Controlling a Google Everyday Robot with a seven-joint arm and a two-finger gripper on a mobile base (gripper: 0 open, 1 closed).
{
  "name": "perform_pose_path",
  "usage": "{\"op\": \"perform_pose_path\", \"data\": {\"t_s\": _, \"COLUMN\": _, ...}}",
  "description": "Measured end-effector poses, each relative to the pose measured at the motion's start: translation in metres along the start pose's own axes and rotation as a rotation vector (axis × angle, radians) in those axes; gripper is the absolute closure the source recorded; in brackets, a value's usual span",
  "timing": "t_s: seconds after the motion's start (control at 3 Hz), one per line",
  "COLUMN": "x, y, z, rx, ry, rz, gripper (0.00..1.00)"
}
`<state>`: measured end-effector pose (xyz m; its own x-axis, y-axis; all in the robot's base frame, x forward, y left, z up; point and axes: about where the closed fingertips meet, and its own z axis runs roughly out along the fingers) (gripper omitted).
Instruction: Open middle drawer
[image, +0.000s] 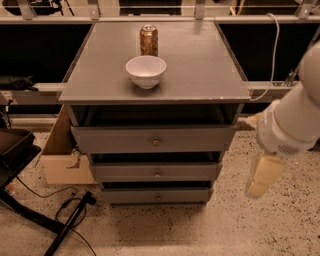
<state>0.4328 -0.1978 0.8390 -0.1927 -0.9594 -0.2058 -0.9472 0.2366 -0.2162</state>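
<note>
A grey cabinet has three drawers stacked in front. The middle drawer (156, 171) is a wide shallow grey front with one small round metal knob (157, 174); it stands shut, like the taller top drawer (153, 139) above and the low bottom drawer (157, 195) below. My gripper (262, 176) hangs at the right of the cabinet, level with the middle drawer and apart from it, below the white arm (295, 117).
A white bowl (145, 70) and a can (148, 40) stand on the cabinet top (200, 65). A cardboard box (62, 155) sits on the floor at the left, with a black stand and cables (65, 220) in front of it. A white cable (272, 50) hangs at the right.
</note>
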Motion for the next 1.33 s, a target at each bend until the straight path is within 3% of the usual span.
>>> {"op": "perform_pose_path", "data": {"t_s": 0.67, "x": 0.022, "y": 0.036, "z": 0.135, "rx": -0.023, "ry": -0.009, "rz": -0.023, "gripper": 0.0}}
{"op": "perform_pose_path", "data": {"t_s": 1.0, "x": 0.021, "y": 0.031, "z": 0.139, "rx": 0.006, "ry": -0.022, "rz": -0.016, "gripper": 0.0}}
{"op": "perform_pose_path", "data": {"t_s": 1.33, "x": 0.021, "y": 0.032, "z": 0.139, "rx": 0.001, "ry": -0.019, "rz": -0.017, "gripper": 0.0}}
